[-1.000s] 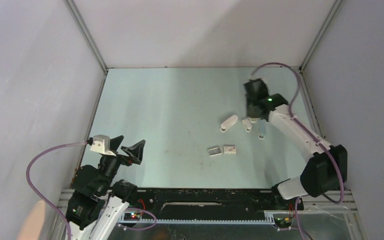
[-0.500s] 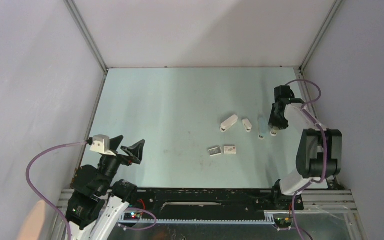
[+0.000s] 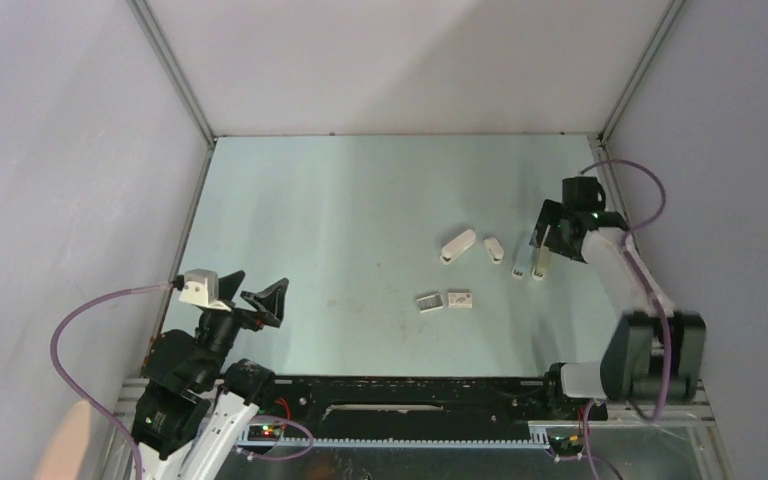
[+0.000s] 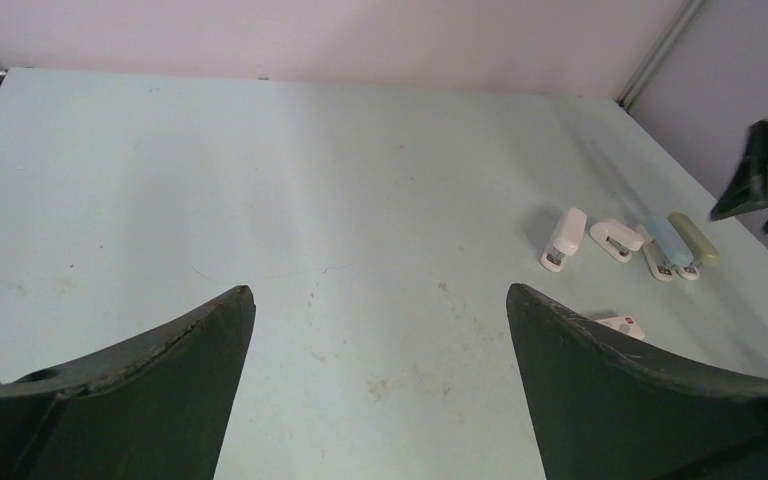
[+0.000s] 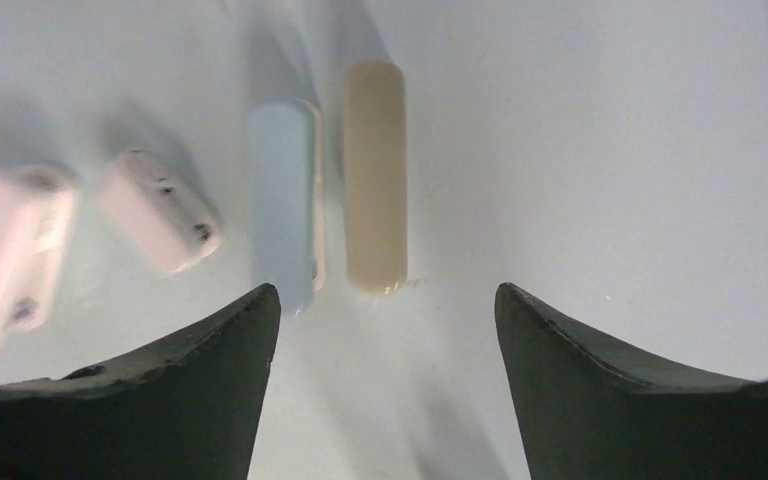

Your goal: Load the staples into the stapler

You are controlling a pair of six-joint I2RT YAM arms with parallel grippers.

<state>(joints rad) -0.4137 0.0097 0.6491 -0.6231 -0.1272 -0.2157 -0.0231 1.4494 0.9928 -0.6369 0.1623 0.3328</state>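
Four small staplers lie in a row at the right middle of the table: a white one (image 3: 457, 245), a small white one (image 3: 493, 249), a pale blue one (image 3: 520, 262) and a beige one (image 3: 539, 262). The striped grey staples (image 3: 427, 302) lie nearer, beside a white box (image 3: 459, 299). My right gripper (image 3: 549, 235) is open and empty, hovering over the beige stapler (image 5: 375, 190) and the blue stapler (image 5: 282, 210), its own view midpoint (image 5: 387, 300) just short of them. My left gripper (image 3: 260, 300) is open and empty at the near left (image 4: 380, 300). The staples are hidden in the left wrist view.
The left wrist view shows the stapler row, with the white stapler (image 4: 563, 238) and the beige one (image 4: 693, 240), and the white box (image 4: 622, 324) by my right fingertip. Grey walls and metal posts enclose the table; the right wall is close to my right arm.
My right arm has swung from above the middle staplers out to the right and now hangs over the blue and beige staplers. The left arm has not moved.
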